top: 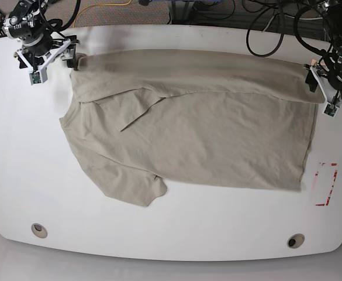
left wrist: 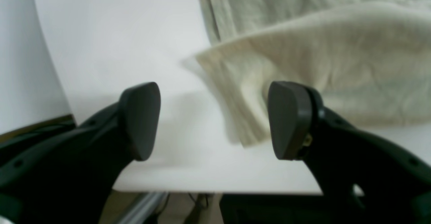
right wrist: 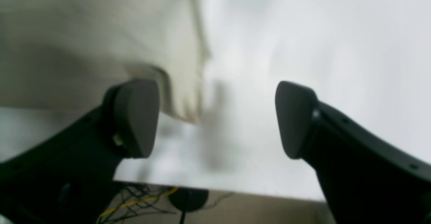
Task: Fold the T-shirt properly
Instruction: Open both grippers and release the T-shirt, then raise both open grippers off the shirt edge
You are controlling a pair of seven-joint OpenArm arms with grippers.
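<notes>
Presently the left gripper [left wrist: 215, 121] stands with its jaws spread wide and nothing between the pads; a corner of the T-shirt [left wrist: 303, 66] hangs just beyond and between the two fingers, blurred, not clamped. The right gripper [right wrist: 215, 119] is likewise released, jaws wide apart, with a blurred fold of the T-shirt [right wrist: 101, 42] beside its left finger [right wrist: 134, 116] and bare white table [right wrist: 303, 32] past the other.

From the base view, the left gripper [top: 321, 82] sits at the garment's hem end on the right side, the right gripper [top: 71, 55] at the shoulder end on the left. The T-shirt [top: 206, 134] lies sideways across the white table [top: 171, 228], its far long edge doubled over toward the middle, one sleeve spread at the lower left. A red-marked rectangle [top: 325, 184] lies on the table near the hem, apart from the cloth.
</notes>
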